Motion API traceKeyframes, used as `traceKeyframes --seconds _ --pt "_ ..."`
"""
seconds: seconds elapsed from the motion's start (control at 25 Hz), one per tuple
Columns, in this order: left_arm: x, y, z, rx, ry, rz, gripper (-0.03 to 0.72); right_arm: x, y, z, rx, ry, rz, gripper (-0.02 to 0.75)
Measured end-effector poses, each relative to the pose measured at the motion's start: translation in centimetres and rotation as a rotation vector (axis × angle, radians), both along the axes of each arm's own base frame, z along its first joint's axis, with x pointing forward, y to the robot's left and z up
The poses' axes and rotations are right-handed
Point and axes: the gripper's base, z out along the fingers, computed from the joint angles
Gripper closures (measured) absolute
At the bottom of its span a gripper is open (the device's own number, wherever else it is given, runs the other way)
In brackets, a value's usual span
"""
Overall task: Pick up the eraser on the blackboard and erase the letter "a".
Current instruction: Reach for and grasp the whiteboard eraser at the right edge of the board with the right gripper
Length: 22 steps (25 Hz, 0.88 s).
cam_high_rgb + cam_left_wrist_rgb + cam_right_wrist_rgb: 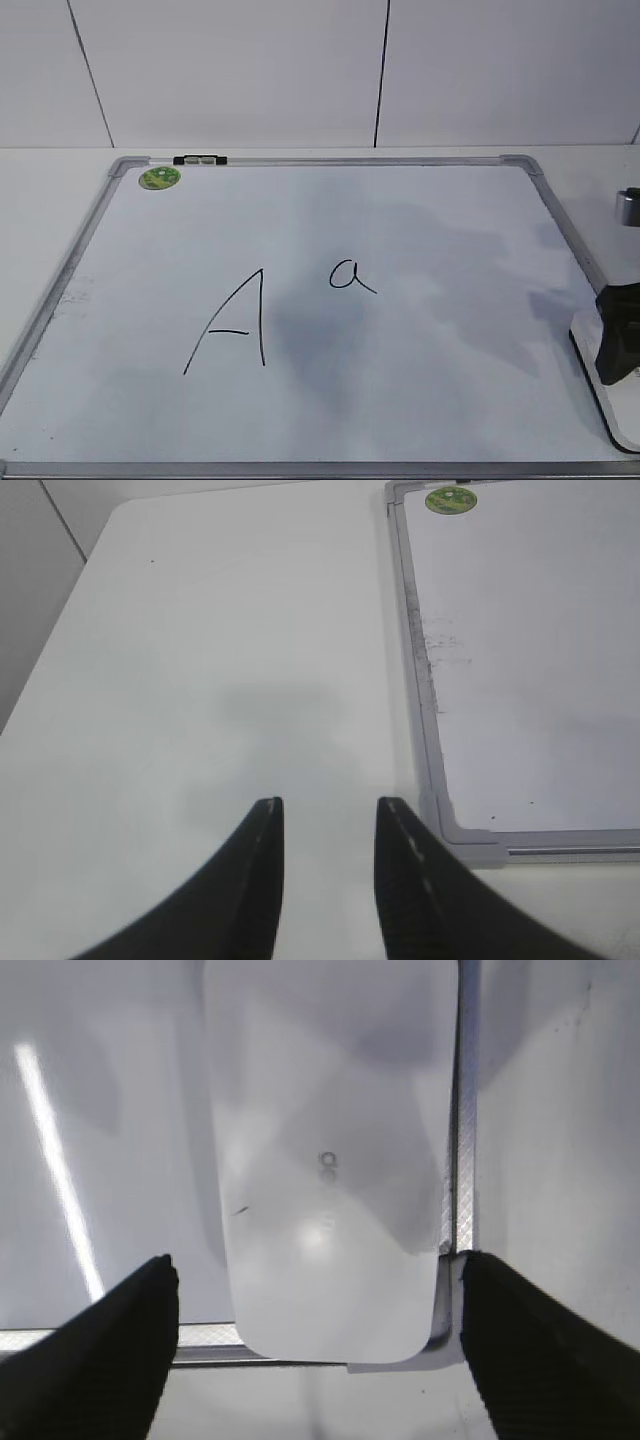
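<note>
The blackboard (330, 161) is a white board with a silver frame lying flat on the table. The small letter "a" (350, 275) is written near its middle. The white eraser (612, 405) lies at the board's near right corner, over the frame. In the right wrist view the eraser (330, 1160) sits between the two fingers of my right gripper (318, 1270), which is open with a gap on each side. My right gripper (620, 345) shows at the exterior view's right edge. My left gripper (328, 805) is open and empty over bare table, left of the board's frame (415, 680).
A large capital "A" (232, 325) is drawn left of the "a". A round green sticker (160, 178) and a small black-and-white clip (200, 160) sit at the board's far left corner. A white wall rises behind the table.
</note>
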Motion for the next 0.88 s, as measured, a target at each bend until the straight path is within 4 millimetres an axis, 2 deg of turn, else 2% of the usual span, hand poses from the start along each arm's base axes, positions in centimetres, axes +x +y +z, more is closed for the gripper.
traceKeyframes --seconds 0.88 --pt "0.0 0.0 0.0 0.0 0.0 0.0 0.453 1.4 -0.1 -2.1 -0.023 0.008 -0.012 0.067"
